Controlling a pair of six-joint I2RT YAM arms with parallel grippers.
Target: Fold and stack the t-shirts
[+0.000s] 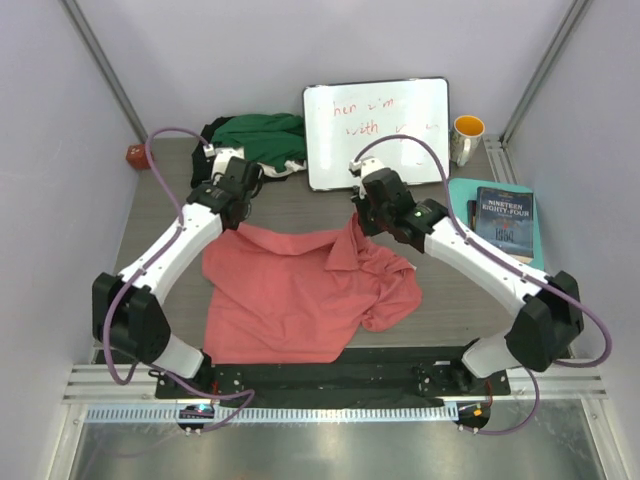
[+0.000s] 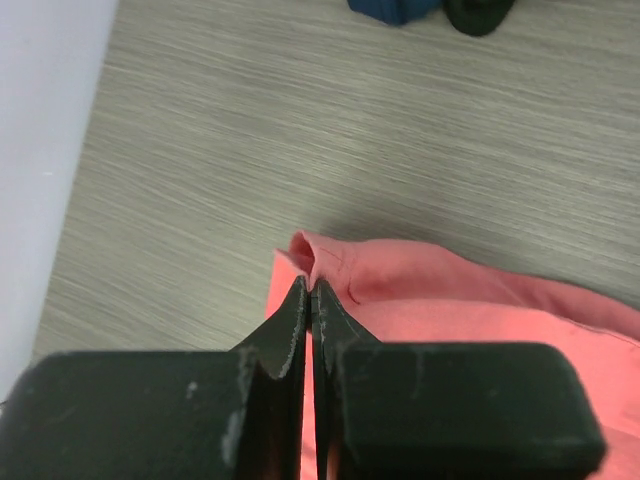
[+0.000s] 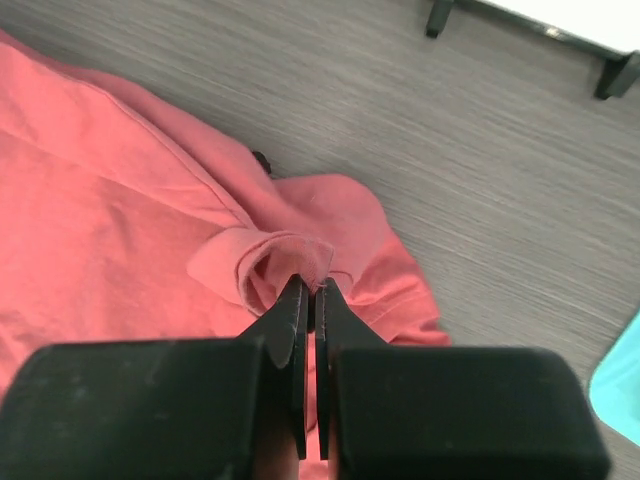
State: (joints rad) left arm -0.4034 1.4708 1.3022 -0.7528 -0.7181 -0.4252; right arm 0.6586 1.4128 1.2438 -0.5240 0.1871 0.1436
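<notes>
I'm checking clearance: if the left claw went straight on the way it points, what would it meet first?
The salmon-pink t-shirt edge pinched in the left claw, then probably bare table behind it; depth is unclear.

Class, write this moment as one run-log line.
left gripper: shut on pink t-shirt corner | right gripper: shut on its bunched edge | folded: not yet

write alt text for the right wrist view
The right gripper, jaws closed, pinches a raised fold of a salmon-pink t-shirt that lies rumpled on a grey wood-grain table. A white board on dark feet stands at the top right.
</notes>
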